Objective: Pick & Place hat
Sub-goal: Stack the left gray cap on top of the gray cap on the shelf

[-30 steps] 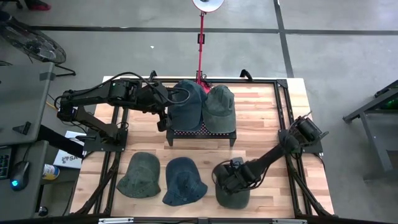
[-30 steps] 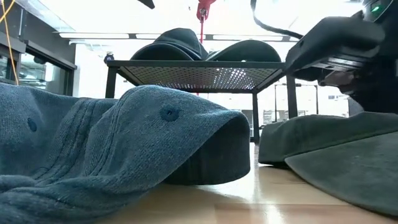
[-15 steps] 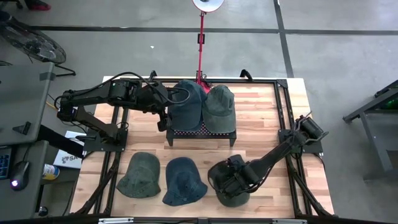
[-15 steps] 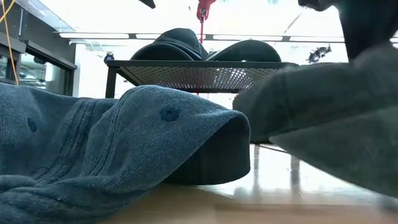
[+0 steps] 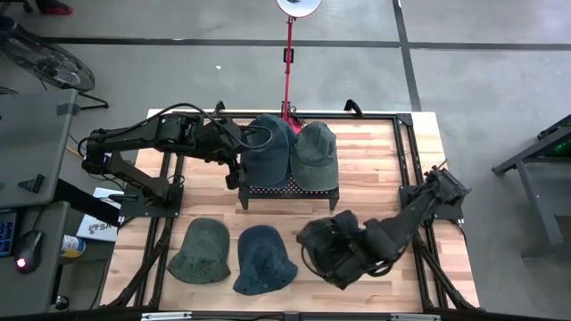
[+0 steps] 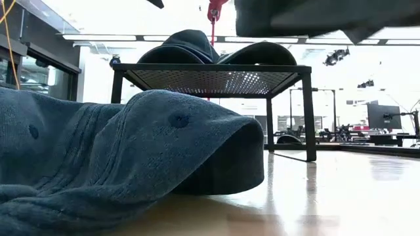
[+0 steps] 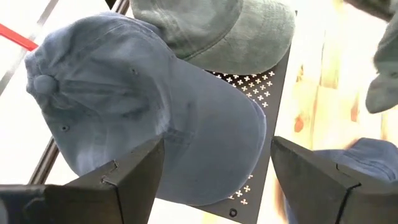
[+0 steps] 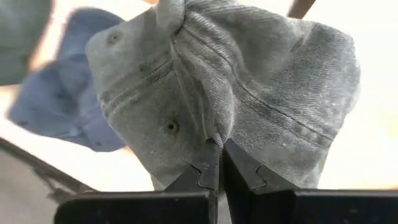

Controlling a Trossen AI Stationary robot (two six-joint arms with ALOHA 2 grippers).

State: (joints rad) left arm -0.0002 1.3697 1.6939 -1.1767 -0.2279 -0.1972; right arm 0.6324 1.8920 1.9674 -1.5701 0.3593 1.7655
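Near the table's front right, the right gripper point(image 8: 219, 163) has its fingers pinched together on a fold in the crown of a grey-green hat point(image 8: 249, 87), with only the gathered cloth between them. From above, that hat point(image 5: 328, 250) hangs bunched under the right arm, over the bare boards just right of the blue hat point(image 5: 264, 259) in the front row. At table height its underside shows only along the upper edge of the picture, clear of the wood, with open surface beneath it.

A green bucket hat point(image 5: 200, 251) lies at the front left of the table point(image 5: 375, 178), beside the blue one. Toward the back edge stands a black perforated rack point(image 5: 287, 189) carrying two caps side by side: a blue cap point(image 7: 143, 112) on its left half and a green cap point(image 7: 211, 31) on its right, brims toward the front.

The left gripper point(image 7: 214, 180) hovers at the rack's front left corner, jaws spread wide, one finger on each side of the blue cap's brim, gripping nothing. A red pole point(image 5: 289, 62) rises behind the rack.
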